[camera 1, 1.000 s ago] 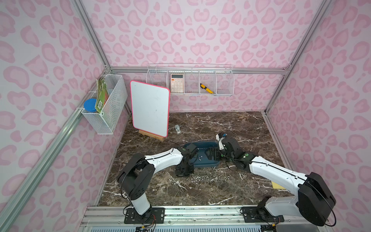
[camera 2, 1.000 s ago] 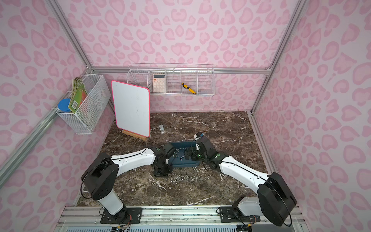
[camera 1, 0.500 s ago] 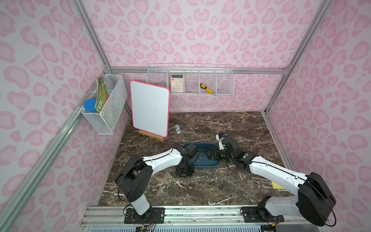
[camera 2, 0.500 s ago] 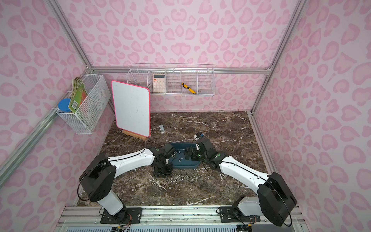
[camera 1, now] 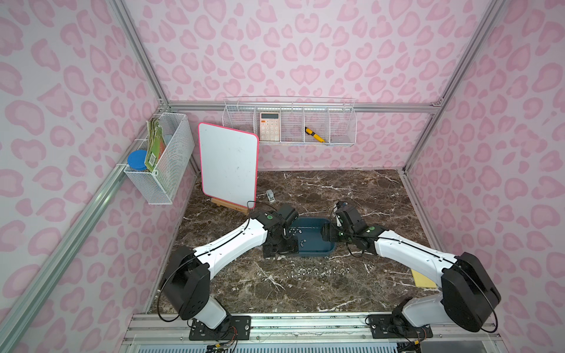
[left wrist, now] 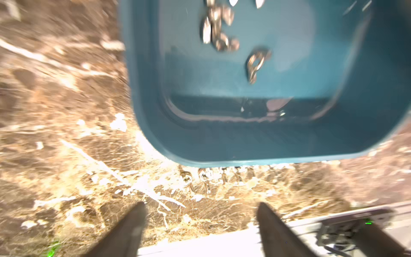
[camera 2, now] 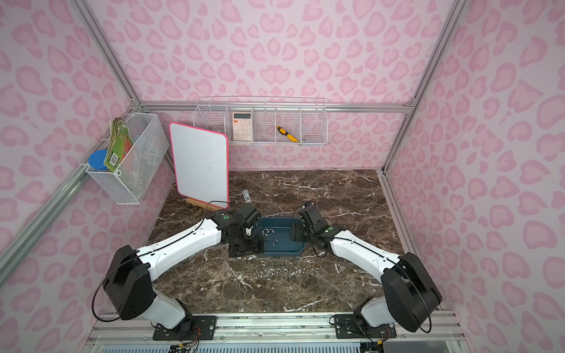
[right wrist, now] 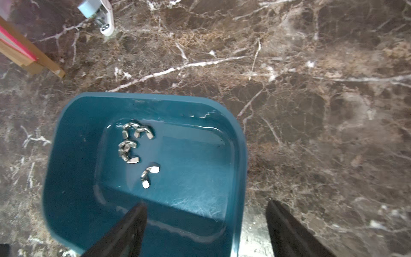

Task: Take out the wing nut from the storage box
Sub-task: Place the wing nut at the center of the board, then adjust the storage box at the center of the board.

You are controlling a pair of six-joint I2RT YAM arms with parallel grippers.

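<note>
A: Wing nut, location?
B: One wing nut [right wrist: 149,175] lies alone on the floor of the box [right wrist: 66,178], with nothing touching it. A cluster [right wrist: 131,142] of more nuts sits just beyond it, nearer a corner of the box.
A: And the box?
B: Flat on the counter [camera 1: 336,195], between the two arms in both top views.
A: Right end effector?
B: The right end effector [right wrist: 204,211] has its fingers apart and straddles one end wall of the box. One finger [right wrist: 129,229] hangs over the inside, the other over the counter outside. A gap shows on both sides of the wall, so nothing is clamped.
A: Left?
B: The left end effector [left wrist: 200,213] is at the opposite end, fingers apart, with bare counter between them and nothing held. That wrist view is blurred; the fingers are well above the counter.
A: Anything outside the box?
B: A row of nuts [camera 1: 318,271] lies side by side on the counter just in front of the box, clear of both arms. A whiteboard [camera 1: 227,171] stands near the back left corner.
</note>
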